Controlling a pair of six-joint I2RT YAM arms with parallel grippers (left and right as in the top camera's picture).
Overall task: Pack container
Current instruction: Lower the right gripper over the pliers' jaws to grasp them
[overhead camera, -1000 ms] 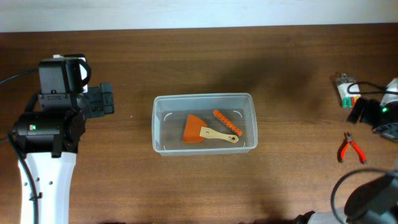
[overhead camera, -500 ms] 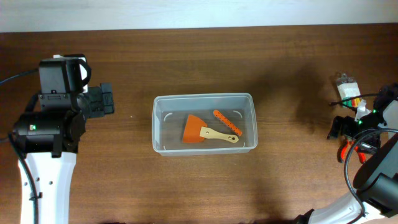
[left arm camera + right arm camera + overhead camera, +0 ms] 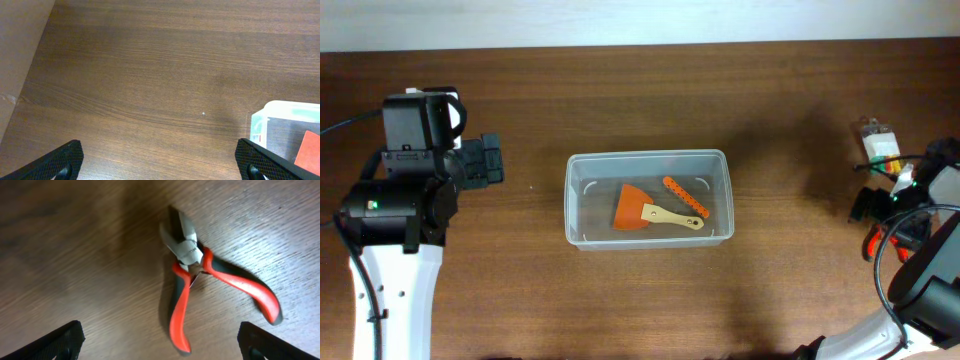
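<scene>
Fingers [image 3: 62,340] of the right gripper [image 3: 159,345] stand spread about as wide as they go, nothing between them. They hang over the pliers [image 3: 195,262], which lie flat on the table [image 3: 620,100] near its right edge.

- Pliers: head points away from the wrist camera, red handles splayed toward it, one running off to the side.
- Container [image 3: 570,200]: middle of the table, upright, no lid on it, well apart from the pliers. A scraper [image 3: 635,208] and an orange toothed strip [image 3: 685,197] lie inside; part of the floor is bare.
- Left gripper [image 3: 160,165]: also wide open and empty, over bare wood, the container's corner just in its view.

Step in hand, as I judge it: pick up the pliers.

- Best grip is probably across the neck by the pivot, where the tool is narrowest and roughly balanced.
- The pivot sits off centre between the tips, so centre on it before going down.
- Avoid closing on the splayed handles alone; they would likely squeeze shut and the tool could twist or slip.
- Drop straight, tips close to the wood, then close.
- For the release, aim at the bare floor beside the scraper.
</scene>
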